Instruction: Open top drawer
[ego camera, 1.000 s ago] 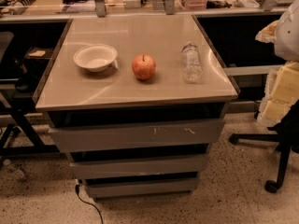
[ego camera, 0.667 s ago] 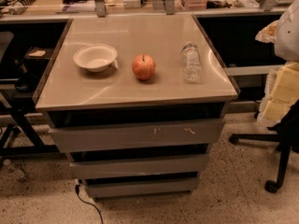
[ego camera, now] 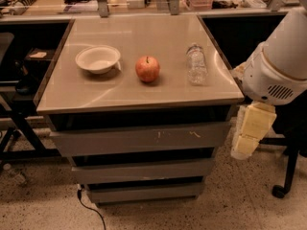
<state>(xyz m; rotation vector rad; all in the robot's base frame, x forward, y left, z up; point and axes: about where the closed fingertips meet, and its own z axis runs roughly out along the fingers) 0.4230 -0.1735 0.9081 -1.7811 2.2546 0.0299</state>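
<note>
The top drawer [ego camera: 139, 139] is the widest grey handleless front, just under the table top, with pale scratch marks [ego camera: 194, 134] right of centre. It looks pushed in, with a dark gap above it. My gripper [ego camera: 244, 147] is cream-coloured and hangs from the white arm [ego camera: 280, 68] at the right. It is beside the cabinet's right front corner, higher than the top drawer front and apart from it.
On the table top [ego camera: 96, 97] stand a white bowl [ego camera: 98, 59], a red apple [ego camera: 147, 68] and a clear plastic bottle [ego camera: 196, 64]. Two narrower drawer fronts [ego camera: 144, 170] lie below. A chair base [ego camera: 283, 186] stands at the right, and a cable [ego camera: 91, 210] trails on the floor.
My arm and gripper have moved left and down, closer to the cabinet's right front corner. The drawers and the things on the table have not moved.
</note>
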